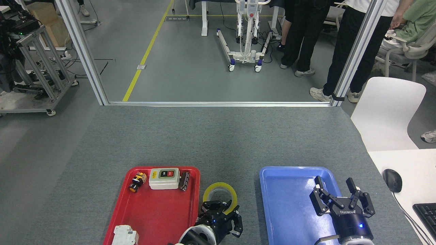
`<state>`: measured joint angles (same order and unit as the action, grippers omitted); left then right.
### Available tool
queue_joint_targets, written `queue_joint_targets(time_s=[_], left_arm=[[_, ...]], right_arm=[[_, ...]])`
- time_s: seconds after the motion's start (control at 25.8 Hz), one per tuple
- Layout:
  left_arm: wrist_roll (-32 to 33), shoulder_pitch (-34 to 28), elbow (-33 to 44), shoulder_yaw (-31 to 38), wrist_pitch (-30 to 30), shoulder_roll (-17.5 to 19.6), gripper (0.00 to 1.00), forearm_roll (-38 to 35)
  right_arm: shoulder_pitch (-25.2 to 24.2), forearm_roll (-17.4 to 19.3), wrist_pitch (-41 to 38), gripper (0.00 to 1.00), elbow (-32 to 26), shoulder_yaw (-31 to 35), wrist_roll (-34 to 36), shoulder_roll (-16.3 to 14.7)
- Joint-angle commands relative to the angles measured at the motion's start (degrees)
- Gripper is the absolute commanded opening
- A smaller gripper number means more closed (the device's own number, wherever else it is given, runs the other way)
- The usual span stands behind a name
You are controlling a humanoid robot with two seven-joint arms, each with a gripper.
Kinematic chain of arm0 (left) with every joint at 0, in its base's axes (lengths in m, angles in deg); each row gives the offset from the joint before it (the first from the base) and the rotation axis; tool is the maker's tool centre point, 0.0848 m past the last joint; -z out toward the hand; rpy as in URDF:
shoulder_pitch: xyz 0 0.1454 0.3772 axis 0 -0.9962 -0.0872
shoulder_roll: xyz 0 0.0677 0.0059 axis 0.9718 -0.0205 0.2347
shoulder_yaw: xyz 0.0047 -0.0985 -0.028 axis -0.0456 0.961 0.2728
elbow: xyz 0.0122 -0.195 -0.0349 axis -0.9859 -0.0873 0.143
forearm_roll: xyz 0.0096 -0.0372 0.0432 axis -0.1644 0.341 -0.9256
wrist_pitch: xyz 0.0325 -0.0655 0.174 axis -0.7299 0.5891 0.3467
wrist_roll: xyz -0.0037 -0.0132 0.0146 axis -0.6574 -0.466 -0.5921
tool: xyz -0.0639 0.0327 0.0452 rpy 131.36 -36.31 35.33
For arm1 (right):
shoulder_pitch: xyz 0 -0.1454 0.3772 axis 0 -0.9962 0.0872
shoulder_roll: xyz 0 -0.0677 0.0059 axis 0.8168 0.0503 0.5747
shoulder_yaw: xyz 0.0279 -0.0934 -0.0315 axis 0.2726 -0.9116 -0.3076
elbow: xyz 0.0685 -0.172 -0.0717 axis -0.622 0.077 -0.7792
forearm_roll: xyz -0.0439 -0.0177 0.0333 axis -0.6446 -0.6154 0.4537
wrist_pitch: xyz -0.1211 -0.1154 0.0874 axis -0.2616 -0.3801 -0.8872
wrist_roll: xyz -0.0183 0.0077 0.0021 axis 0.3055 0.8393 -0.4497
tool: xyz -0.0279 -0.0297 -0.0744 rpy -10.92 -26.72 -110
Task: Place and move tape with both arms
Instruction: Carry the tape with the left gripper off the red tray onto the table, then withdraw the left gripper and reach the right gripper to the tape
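Note:
The tape [220, 190], a yellow translucent ring, sits low over the grey table in the gap between the red tray [153, 211] and the blue tray [289, 204]. My left gripper [221, 206] comes up from the bottom edge, its black fingers closed over the ring's near rim, which they hide. Farther right, my right gripper [333, 182] hovers over the blue tray's right half, open, with nothing between its fingers.
The red tray holds a white switch box [164, 178], a yellow-black button [137, 181], a dark part [184, 181] and a white breaker [125, 234]. A white chair [388, 112] and a desk with mouse [392, 180] stand to the right. People stand beyond the table's far edge.

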<state>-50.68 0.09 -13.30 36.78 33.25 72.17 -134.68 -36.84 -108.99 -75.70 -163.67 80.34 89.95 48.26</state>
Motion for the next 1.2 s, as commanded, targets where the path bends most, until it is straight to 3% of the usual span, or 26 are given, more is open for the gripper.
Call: queue_joint_targets(time_s=[0.0,0.31,0.35,0.5,0.74,0.93,1.16], left_arm=[[0.1,-0.8,0.5,-1.7,-0.2,0.0,0.0,-0.1],[0.2,-1.6,0.6,-3.6,-1.1,-0.8,0.0,-0.2],[0.2,-1.5,0.6,-3.6,-2.0,-0.8,0.14,-0.2],[-1.9,-1.1,1.0,-3.5,-6.4,-0.9,0.97,0.0],[-6.7,-2.3,11.3,-1.3,-6.7,-0.3,0.98,1.1],[-6.9,-5.0,19.2,8.3,-5.8,-0.1,0.99,4.9],[-7.0,-5.3,19.5,23.7,-5.7,0.2,0.99,10.5]], right_arm=[[-0.1,-0.1,0.0,0.99,0.1,0.0,0.1,0.0],[-0.2,-0.2,-0.7,0.99,1.2,-0.3,0.1,0.1],[-0.2,-0.2,-0.8,0.99,1.2,-0.3,0.1,0.2],[-0.2,-0.2,-1.8,0.99,1.1,-0.3,0.2,0.4],[-0.1,-0.9,-1.8,0.99,1.2,-0.3,0.2,1.1],[-0.1,-1.5,-1.8,0.99,1.4,-0.6,0.1,1.1],[-0.1,-4.1,-1.9,0.99,2.8,-5.6,0.0,1.0]])
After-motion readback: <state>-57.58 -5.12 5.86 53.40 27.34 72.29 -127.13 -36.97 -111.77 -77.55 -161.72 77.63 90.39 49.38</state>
